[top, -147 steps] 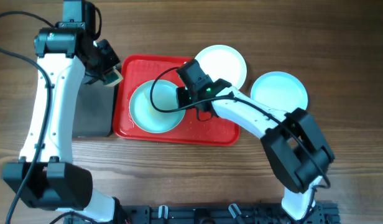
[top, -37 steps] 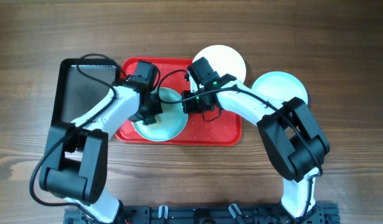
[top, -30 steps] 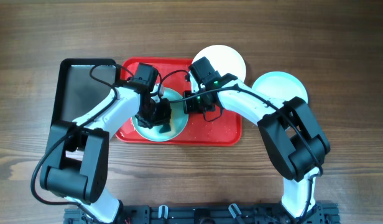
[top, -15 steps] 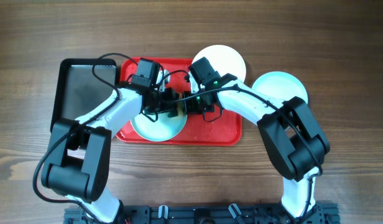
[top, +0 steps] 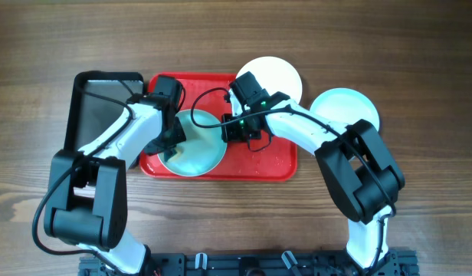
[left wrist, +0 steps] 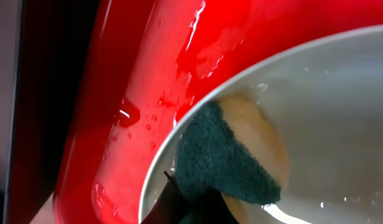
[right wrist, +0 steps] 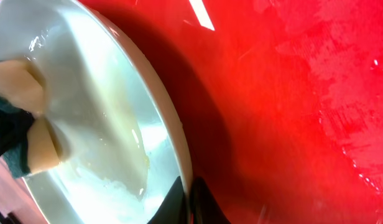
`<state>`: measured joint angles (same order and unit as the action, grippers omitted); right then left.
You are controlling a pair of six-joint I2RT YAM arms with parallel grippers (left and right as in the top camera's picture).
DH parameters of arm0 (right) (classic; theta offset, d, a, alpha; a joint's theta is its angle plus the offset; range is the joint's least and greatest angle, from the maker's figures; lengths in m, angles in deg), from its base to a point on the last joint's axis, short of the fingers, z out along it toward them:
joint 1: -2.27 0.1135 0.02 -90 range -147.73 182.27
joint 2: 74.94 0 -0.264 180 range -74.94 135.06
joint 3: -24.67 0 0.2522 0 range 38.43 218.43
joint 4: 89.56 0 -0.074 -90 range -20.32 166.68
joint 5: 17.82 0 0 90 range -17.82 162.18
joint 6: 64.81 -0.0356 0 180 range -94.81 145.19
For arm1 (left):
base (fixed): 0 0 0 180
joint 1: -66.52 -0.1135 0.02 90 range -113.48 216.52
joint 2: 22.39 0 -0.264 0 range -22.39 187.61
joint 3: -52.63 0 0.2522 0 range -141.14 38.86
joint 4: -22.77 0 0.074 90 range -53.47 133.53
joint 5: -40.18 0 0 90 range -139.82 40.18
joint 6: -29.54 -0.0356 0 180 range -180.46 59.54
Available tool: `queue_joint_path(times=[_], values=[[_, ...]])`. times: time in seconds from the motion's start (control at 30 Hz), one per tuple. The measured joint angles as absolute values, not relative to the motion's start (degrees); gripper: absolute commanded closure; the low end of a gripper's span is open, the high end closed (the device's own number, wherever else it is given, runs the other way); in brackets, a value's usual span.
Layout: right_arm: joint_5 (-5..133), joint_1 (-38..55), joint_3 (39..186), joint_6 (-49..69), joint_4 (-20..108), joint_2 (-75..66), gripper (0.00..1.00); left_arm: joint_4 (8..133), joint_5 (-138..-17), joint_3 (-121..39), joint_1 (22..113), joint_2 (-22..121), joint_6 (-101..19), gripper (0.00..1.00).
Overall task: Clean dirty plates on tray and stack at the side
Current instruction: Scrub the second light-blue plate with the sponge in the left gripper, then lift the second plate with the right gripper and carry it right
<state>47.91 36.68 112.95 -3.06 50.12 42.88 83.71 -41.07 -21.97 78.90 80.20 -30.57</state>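
A pale turquoise plate [top: 201, 149] lies on the red tray [top: 270, 157]. My right gripper [top: 230, 132] is shut on the plate's right rim [right wrist: 179, 155], and a dark shadow lies under that edge. My left gripper [top: 168, 139] is shut on a green and yellow sponge [left wrist: 226, 155] and presses it on the wet plate [left wrist: 328, 124] just inside its left rim. The sponge also shows at the far side of the plate in the right wrist view [right wrist: 20, 134]. A white plate [top: 273, 77] lies over the tray's back right corner, and a second turquoise plate [top: 345, 113] lies on the table to the right of the tray.
A black tray [top: 94, 115] lies right beside the red tray's left edge. The red tray floor is wet [right wrist: 303, 93], with drops by its rim [left wrist: 129, 112]. The white plate overlaps the tray's back right corner.
My left gripper has swept the sponge from the plate's right part across to its left rim. The right gripper has closed on the plate's rim and kept hold of it.
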Motion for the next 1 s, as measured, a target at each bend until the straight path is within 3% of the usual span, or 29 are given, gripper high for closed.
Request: queue_joint_path(times=[0.27, 0.47, 0.6, 0.8, 1.0], values=[[48.0, 36.5, 112.9, -3.0, 49.5, 42.9, 0.96, 82.8, -66.2, -22.0, 77.0, 80.6, -39.1, 0.96], [47.9, 36.5, 112.9, -3.0, 49.4, 42.9, 0.96, 75.8, -74.4, -21.6, 77.4, 81.2, -42.6, 0.96], [47.9, 36.5, 112.9, -3.0, 49.3, 42.9, 0.96, 73.3, -71.2, -21.6, 77.5, 81.2, -42.2, 0.96], [48.1, 36.6, 112.9, -3.8, 49.4, 42.9, 0.96, 72.8, -51.6, -22.2, 78.5, 81.2, -34.2, 0.96], [48.5, 36.6, 112.9, -5.4, 48.6, 42.9, 0.96, 87.5, -42.2, -32.3, 76.7, 82.4, -31.8, 0.96]])
